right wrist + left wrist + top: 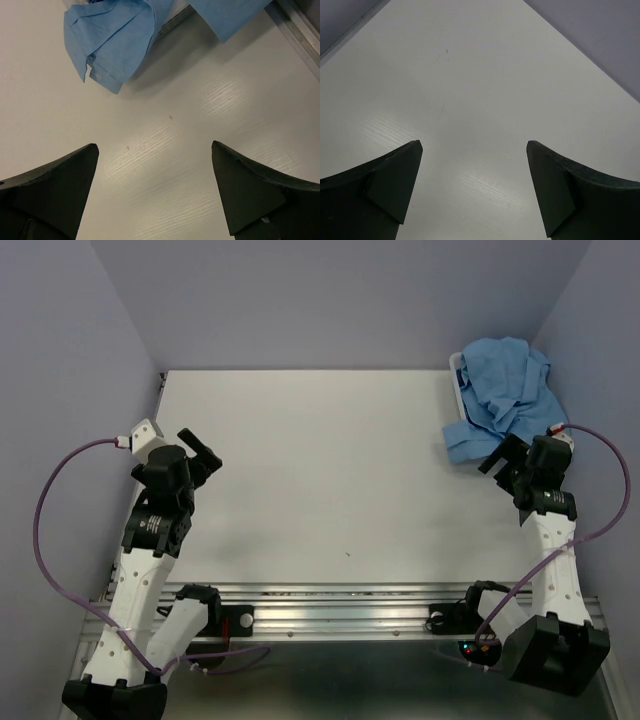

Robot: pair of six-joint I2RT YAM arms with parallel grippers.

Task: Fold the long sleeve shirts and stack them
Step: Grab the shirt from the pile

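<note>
The long sleeve shirts lie heaped at 2 o'clock; right tool near them, left tool at 9 o'clock, both released — a pinch may drag several tangled layers together.

no writing, label, brand mark or number can be read in any of the views; none shows on the cloth or the bench.

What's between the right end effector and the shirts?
Only bare table, seen in the right wrist view, separates the right end effector from the shirts.
</note>
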